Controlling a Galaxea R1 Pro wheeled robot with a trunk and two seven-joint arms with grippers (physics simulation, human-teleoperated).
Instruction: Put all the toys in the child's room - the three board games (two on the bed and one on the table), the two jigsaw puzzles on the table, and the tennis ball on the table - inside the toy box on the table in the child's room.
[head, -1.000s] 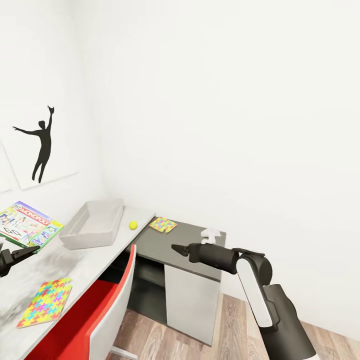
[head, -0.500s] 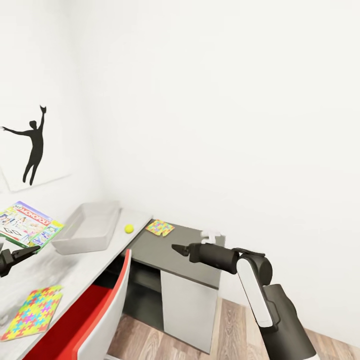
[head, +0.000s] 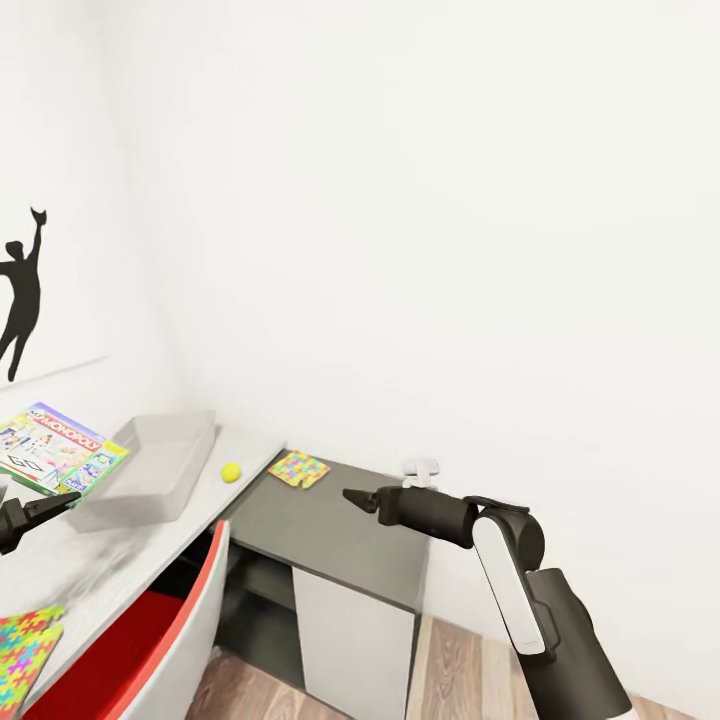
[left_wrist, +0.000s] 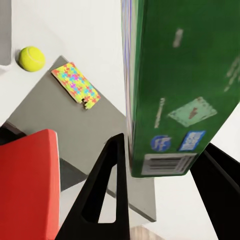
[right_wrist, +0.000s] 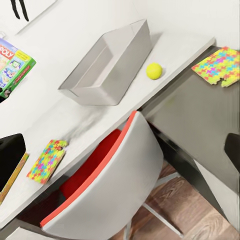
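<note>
1. Right hand (head: 352, 497) — held out over the dark cabinet (head: 330, 540), nothing between the fingers; the tips are seen wide apart in the right wrist view.
2. Left hand (head: 60, 500) — clamped on a green-edged board game (head: 55, 449); in the left wrist view the box (left_wrist: 175, 85) is stood on edge between the two black fingers (left_wrist: 107, 195), its green back and barcode shown.
3. Red chair (right_wrist: 107, 185) — red seat with pale shell, pushed under the bench edge; wood plank floor (right_wrist: 175, 205) is seen below it.
4. Bench (head: 110, 570) — long pale grey top, joined at a corner to the lower dark cabinet.
5. Jigsaw puzzle, first (right_wrist: 47, 161) — laid flat on the pale bench near its front edge, beside the chair; cut off by the lower left corner of the head view (head: 22, 650).
6. Toy box (head: 150, 465) — light grey open bin, set on the pale bench toward the wall; no toy is seen inside it in the right wrist view (right_wrist: 107, 62).
7. Tennis ball (head: 231, 472) — rested on the pale bench just beside the toy box, near the step down to the cabinet.
8. Jigsaw puzzle, second (head: 299, 468) — laid flat on the dark cabinet top at its far corner, near the ball.
9. Small white object (head: 421, 467) — part of the right arm, at the wrist; kind not discernible.
10. Poster (head: 20, 295) — black silhouette figure on the white wall.
</note>
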